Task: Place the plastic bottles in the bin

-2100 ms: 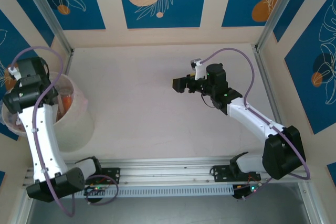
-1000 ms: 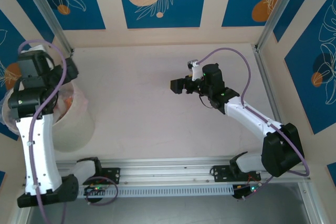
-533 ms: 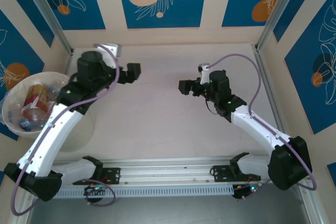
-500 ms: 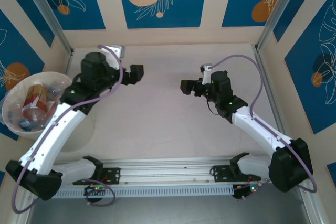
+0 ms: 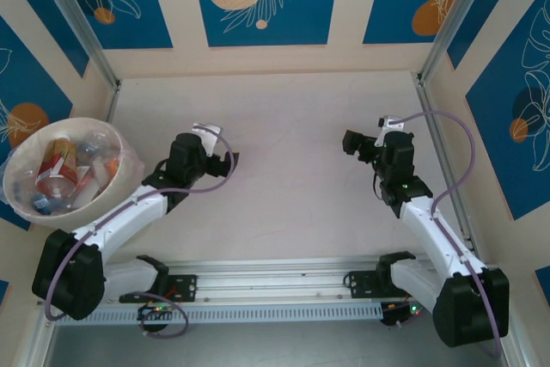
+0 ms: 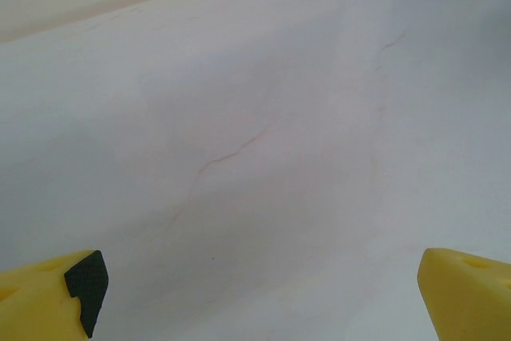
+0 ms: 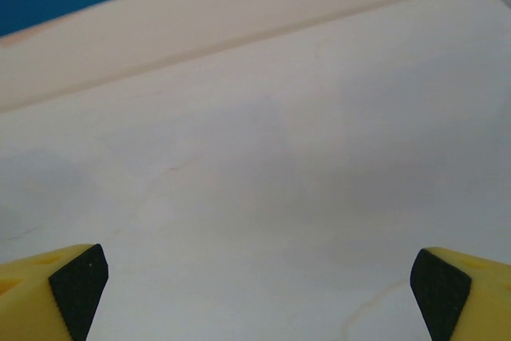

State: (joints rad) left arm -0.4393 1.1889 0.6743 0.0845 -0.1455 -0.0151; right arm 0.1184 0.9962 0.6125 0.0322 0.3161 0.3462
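Observation:
The bin (image 5: 136, 161), a pale round bucket, stands at the table's left edge with several plastic bottles (image 5: 58, 174) lying inside, red, orange, blue and clear. My left gripper (image 5: 227, 163) hovers low over bare table to the right of the bin, jaws wide apart and holding nothing. My right gripper (image 5: 351, 141) sits over the right half of the table, also open and holding nothing. In the left wrist view the yellow fingertips (image 6: 73, 293) frame the gripper (image 6: 267, 309) over plain tabletop. The right wrist view shows the same for that gripper (image 7: 263, 293).
The pale table (image 5: 284, 118) is walled by blue-patterned panels with aluminium posts (image 5: 77, 23) at the back corners. A metal rail (image 5: 275, 277) with both arm bases runs along the near edge.
The left arm swung away from over the bin and came down toward the table's middle. The right arm pulled back to the right. Both grippers stayed open.

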